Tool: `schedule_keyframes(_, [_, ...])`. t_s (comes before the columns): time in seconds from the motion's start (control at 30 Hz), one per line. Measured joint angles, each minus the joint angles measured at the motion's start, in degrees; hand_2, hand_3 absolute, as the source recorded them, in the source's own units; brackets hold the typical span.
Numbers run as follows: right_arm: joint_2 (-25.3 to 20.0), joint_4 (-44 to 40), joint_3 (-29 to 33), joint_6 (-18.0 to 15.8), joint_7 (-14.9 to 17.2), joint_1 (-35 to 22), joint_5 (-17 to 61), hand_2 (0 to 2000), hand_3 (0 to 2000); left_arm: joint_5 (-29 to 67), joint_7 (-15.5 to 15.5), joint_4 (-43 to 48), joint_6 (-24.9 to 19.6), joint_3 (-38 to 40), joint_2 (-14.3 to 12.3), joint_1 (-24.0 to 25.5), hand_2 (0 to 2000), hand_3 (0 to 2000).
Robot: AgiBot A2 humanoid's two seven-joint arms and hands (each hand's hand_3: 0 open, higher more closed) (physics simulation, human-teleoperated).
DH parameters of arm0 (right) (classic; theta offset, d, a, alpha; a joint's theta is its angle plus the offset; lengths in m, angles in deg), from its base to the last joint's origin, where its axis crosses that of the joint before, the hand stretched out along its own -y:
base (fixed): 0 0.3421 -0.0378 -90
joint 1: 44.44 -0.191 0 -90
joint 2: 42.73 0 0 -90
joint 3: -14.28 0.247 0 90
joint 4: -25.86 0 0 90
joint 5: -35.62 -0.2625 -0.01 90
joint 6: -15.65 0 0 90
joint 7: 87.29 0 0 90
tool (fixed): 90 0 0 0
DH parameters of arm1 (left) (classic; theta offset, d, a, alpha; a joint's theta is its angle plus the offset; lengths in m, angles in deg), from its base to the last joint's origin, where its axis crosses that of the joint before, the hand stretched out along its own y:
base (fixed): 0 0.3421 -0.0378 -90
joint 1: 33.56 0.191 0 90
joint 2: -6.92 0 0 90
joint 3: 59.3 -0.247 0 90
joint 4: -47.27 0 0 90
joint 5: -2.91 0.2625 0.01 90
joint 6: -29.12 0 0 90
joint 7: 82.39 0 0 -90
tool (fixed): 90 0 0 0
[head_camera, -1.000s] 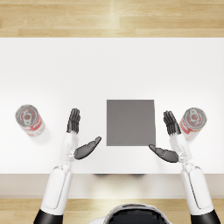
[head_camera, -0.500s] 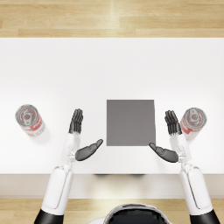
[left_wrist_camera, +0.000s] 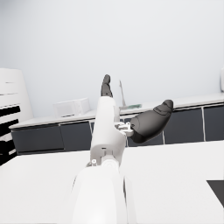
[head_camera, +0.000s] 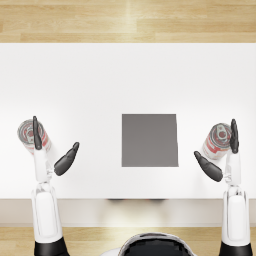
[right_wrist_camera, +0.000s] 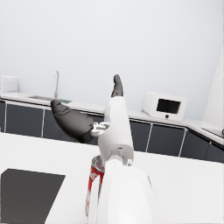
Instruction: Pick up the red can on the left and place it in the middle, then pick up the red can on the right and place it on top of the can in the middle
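The left red can (head_camera: 29,136) stands upright near the white table's left edge. My left hand (head_camera: 50,154) is open right at it: the straight fingers (head_camera: 36,133) overlap the can from above, and the thumb (head_camera: 67,159) sticks out toward the middle. In the left wrist view the left hand (left_wrist_camera: 131,119) holds nothing and the can is hidden. The right red can (head_camera: 217,141) stands right of the grey square mat (head_camera: 150,140). My open right hand (head_camera: 223,159) brackets it, fingers (head_camera: 233,135) on its outer side. In the right wrist view, the right can (right_wrist_camera: 93,183) shows below the right hand (right_wrist_camera: 89,119).
The white table (head_camera: 100,80) spreads wide around the mat, with a wooden floor beyond its far edge. In the wrist views a dark kitchen counter with a microwave (right_wrist_camera: 165,106) lies far behind the table.
Both hands moved outward from beside the mat: the left hand went left up to the left can, the right hand went right around the right can. The cans have not moved.
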Motion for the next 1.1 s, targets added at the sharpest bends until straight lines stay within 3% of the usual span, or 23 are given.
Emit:
schedule_keyframes(0.37, [-1.15,-4.63,5.56,0.01,-0.01,2.38,0.6,0,0,0.83,-0.01,-7.63,-0.01,10.6,-0.86,0.76,0,0])
schedule_keyframes(0.8, [-2.36,-20.12,3.24,0.01,-0.01,2.14,0.61,0,0,0.85,-0.01,-27.1,-0.01,9.17,-1.8,0.34,0,0])
schedule_keyframes(1.1, [-3.32,-30.35,2.34,0.02,-0.01,-0.76,0.61,0,0,0.85,-0.01,-38.3,-0.01,7.37,-1.67,-4.57,0,0])
